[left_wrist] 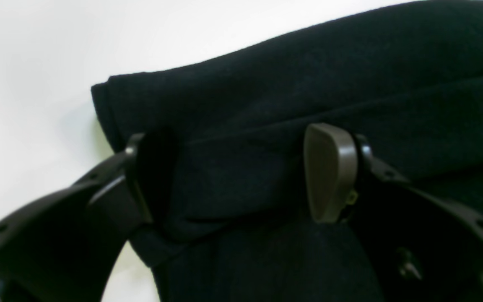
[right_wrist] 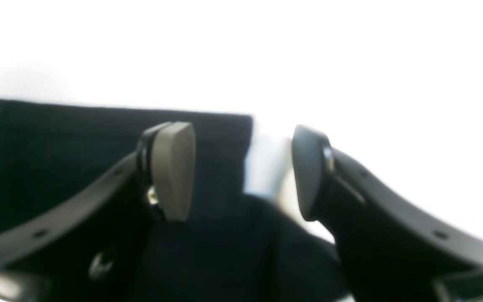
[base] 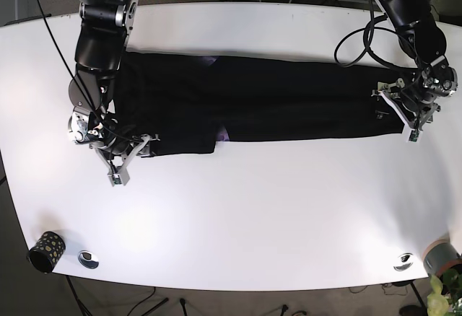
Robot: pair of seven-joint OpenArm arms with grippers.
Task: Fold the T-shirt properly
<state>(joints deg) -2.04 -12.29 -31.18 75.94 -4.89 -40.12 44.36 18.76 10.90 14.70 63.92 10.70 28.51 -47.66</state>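
Note:
The black T-shirt (base: pixel 274 99) lies as a long folded band across the far half of the white table (base: pixel 238 208). My left gripper (base: pixel 401 112) is at the band's right end. In the left wrist view the left gripper (left_wrist: pixel 241 176) is open, its jaws standing either side of a fold of the shirt (left_wrist: pixel 308 75) near a corner. My right gripper (base: pixel 128 154) is at the band's near left edge. In the right wrist view the right gripper (right_wrist: pixel 241 172) is open over the shirt (right_wrist: pixel 36 147), whose edge runs between the jaws.
A black dotted cup (base: pixel 45 249) and a small round fitting (base: pixel 88 258) sit at the near left. Another fitting (base: pixel 403 260), a grey pot (base: pixel 440 255) and a plant (base: pixel 437 298) are at the near right. Cables (base: pixel 354 42) hang at the far right.

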